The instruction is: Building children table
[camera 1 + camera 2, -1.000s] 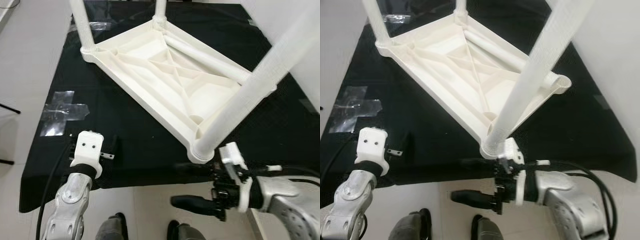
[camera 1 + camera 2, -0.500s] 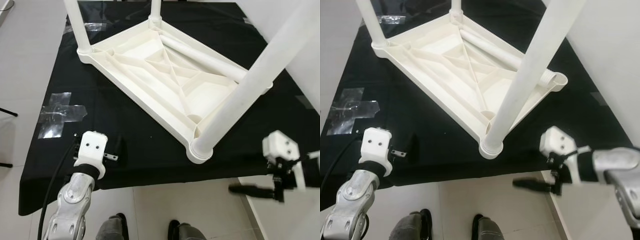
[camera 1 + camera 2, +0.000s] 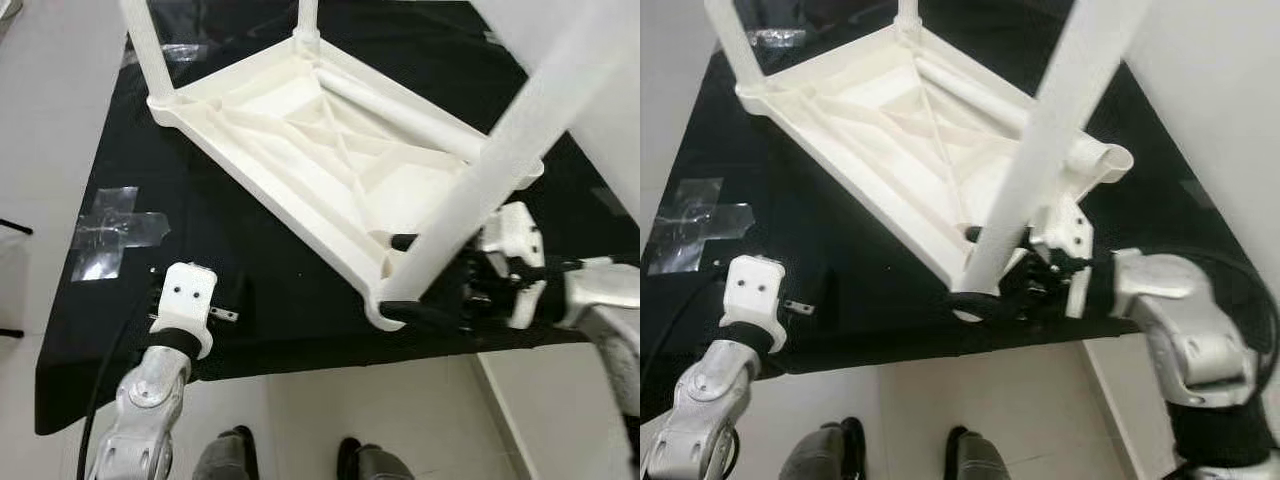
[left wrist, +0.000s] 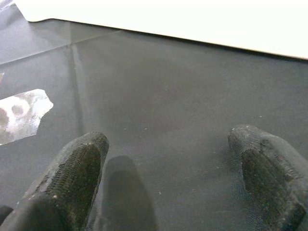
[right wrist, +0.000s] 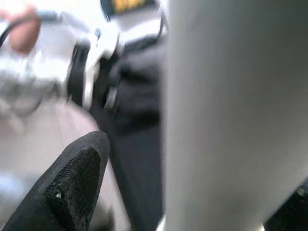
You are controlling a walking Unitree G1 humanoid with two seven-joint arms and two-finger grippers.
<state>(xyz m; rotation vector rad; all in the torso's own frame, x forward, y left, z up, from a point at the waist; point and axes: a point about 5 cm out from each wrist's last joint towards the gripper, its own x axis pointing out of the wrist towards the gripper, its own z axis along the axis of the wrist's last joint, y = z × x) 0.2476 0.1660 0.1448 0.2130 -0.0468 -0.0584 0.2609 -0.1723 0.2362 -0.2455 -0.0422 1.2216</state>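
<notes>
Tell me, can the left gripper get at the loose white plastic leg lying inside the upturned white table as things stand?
Probably not directly. The left gripper sits open near the black cloth's front edge, and the upturned white table's raised rim stands between it and the loose white plastic leg.

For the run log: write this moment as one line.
right gripper: open, straddling near table leg base | left gripper: open, over black cloth | tabletop: upside down
</notes>
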